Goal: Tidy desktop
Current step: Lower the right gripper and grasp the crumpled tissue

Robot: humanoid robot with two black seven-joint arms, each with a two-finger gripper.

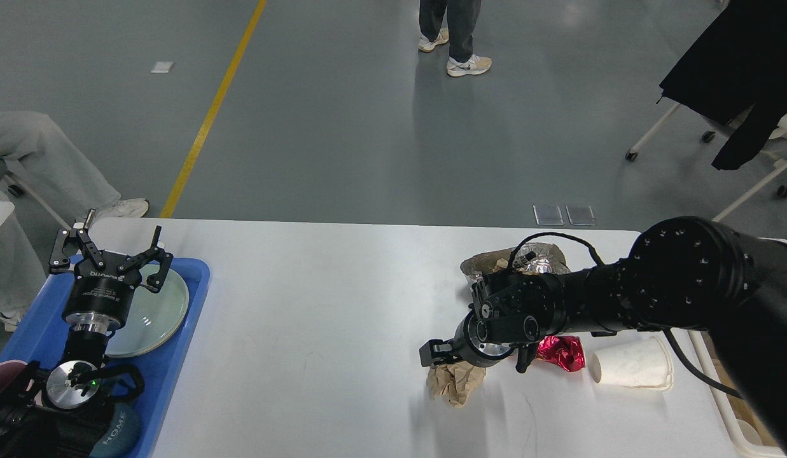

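The white desktop (317,299) fills the middle of the view. On its right side lie a crumpled brown paper wad (455,385), a red foil wrapper (564,353), a white paper cup (632,370) on its side, and a brown bag with silver foil (527,261) behind my right arm. My right gripper (476,359) points down just above the brown wad, its fingers spread wide on either side, open. My left gripper (110,251) is open and empty above the blue tray (177,362).
The blue tray holds a pale green plate (153,312) and a grey-blue item marked HOME (116,431). A cream bin (740,413) stands off the right table edge. People's legs and chairs stand beyond the far and left edges.
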